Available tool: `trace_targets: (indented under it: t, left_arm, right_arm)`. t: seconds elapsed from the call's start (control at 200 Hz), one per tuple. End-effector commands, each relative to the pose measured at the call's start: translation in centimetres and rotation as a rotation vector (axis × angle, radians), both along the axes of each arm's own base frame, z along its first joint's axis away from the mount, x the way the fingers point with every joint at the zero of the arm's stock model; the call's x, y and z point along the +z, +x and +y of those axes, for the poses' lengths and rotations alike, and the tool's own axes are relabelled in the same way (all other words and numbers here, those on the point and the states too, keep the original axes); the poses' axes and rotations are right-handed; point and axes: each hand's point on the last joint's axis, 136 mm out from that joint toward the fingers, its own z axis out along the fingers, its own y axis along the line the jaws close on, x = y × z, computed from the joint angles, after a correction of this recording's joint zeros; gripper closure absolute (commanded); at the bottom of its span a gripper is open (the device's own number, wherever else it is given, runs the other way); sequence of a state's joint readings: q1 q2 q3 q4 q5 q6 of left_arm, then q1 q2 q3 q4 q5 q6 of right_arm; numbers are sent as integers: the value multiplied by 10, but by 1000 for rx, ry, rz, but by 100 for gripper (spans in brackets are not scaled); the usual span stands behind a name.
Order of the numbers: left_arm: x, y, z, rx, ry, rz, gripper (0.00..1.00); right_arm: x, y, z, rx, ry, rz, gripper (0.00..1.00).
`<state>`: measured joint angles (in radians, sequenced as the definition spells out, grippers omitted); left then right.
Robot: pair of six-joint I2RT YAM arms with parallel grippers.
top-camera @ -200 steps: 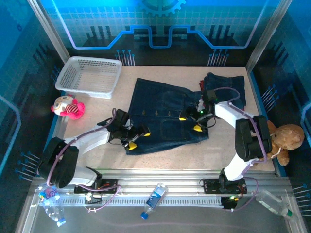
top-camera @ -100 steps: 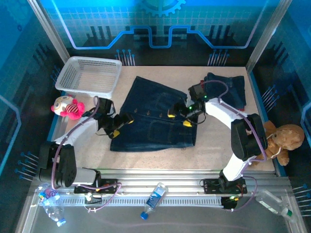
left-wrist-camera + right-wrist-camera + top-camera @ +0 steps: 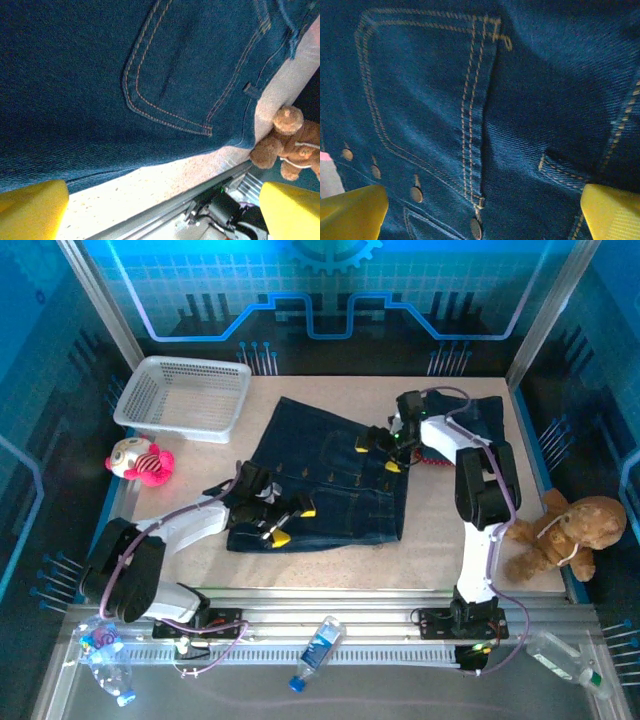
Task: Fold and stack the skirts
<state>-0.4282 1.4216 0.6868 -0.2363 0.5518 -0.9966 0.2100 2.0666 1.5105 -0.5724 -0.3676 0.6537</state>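
- I see the spread denim skirt (image 3: 330,475) lying flat at the centre of the speckled beige counter (image 3: 440,540). It is a dark blue trapezoid, narrow toward 3 o'clock, with its wide hem toward 9.
- A second denim skirt (image 3: 475,420) lies folded at 2 o'clock, in the same heavy blue weave.
- My left claw (image 3: 293,523) is over the near side edge at the skirt's 7 o'clock corner. Its jaws are spread wide with nothing between them.
- On the left wrist camera, the blunt yellow fingertips (image 3: 30,212) sit at the bottom corners of the view. Above them the twill shows a curved pocket (image 3: 165,95) outlined in double tan stitching. Below the side edge the counter looks pale and grainy.
- My right claw (image 3: 378,457) is over the skirt's 1 o'clock area, also fully parted and holding nothing. I cannot tell whether it touches the cloth.
- On the right wrist camera, yellow fingertips (image 3: 612,210) frame a square-cornered pocket (image 3: 420,90) with twin tan seams. I also see a slanting row of small round metal studs (image 3: 415,193) and a short belt loop (image 3: 560,167).
- A white plastic mesh basket (image 3: 185,395), rectangular, stands at 10 o'clock.
- A pink-and-white plush toy (image 3: 140,460) lies at 9 o'clock on the counter's edge.
- A brown furry teddy bear (image 3: 565,530) slumps at 4 o'clock.
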Motion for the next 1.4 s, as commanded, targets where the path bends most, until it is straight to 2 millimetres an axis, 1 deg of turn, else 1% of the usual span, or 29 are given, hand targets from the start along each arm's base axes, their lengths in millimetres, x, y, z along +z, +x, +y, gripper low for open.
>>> trace_targets:
  t: [0.0,0.04,0.075,0.145,0.215,0.275,0.33,0.38,0.435,0.515,0.57,0.645,0.7,0.74,0.785,0.865,0.925,0.97,1.01,1.065,1.115,1.19,1.285,1.39]
  left_arm:
    - [-9,-14,-6,-46,-36,52,1]
    - [-20,-15,2,-40,18,58,1]
    - [-31,-17,13,-38,82,63,1]
    - [-53,-21,37,-29,188,88,1]
    - [-70,-30,61,-12,240,124,1]
    - [-78,-38,81,-6,277,148,1]
    - [-78,-43,92,-28,300,143,1]
    - [-73,-42,91,-63,289,115,1]
    - [-62,-34,80,-89,229,75,1]
    - [-38,-18,59,-101,147,-2,1]
    - [-17,-8,44,-124,115,-62,1]
    - [11,0,20,-169,80,-146,1]
    - [27,5,5,-187,54,-189,1]
    - [34,8,0,-180,46,-207,1]
    - [39,15,-1,-147,47,-218,1]
    - [43,32,8,-71,105,-255,1]
    - [42,50,22,3,179,-288,1]
    - [38,65,35,65,229,-297,1]
    - [38,81,46,115,254,-307,1]
    - [34,103,58,174,266,-307,1]
    - [31,120,65,203,272,-315,1]
    - [26,141,74,225,297,-316,1]
    - [18,154,79,215,328,-300,1]
    - [12,157,82,203,342,-286,1]
  right_arm:
    - [-10,-7,14,38,22,29,0]
    - [-18,-9,12,32,9,39,0]
    - [-26,-8,6,16,-22,47,0]
    - [-40,-5,-16,-31,-97,67,0]
    - [-45,1,-34,-82,-124,72,0]
    - [-44,8,-43,-102,-118,66,0]
    - [-42,12,-45,-90,-116,62,0]
    - [-38,14,-39,-66,-95,56,0]
    - [-30,15,-28,-39,-55,47,0]
    - [-11,10,-12,-6,-17,18,0]
    - [3,4,-7,4,-9,-3,0]
    - [20,-9,-6,9,-4,-24,0]
    - [28,-25,-7,12,1,-20,0]
    - [29,-40,-10,18,-7,-6,0]
    - [30,-58,-17,18,-31,9,0]
    - [27,-91,-31,23,-81,32,0]
    - [25,-112,-35,29,-85,47,2]
    - [22,-126,-34,38,-64,65,7]
    - [20,-136,-30,51,-35,85,13]
    - [16,-145,-27,65,-26,99,22]
    - [13,-152,-24,75,-31,104,29]
    - [8,-160,-18,88,-24,126,35]
    - [-3,-170,-18,96,-60,154,37]
    - [-12,-179,-16,103,-64,187,38]
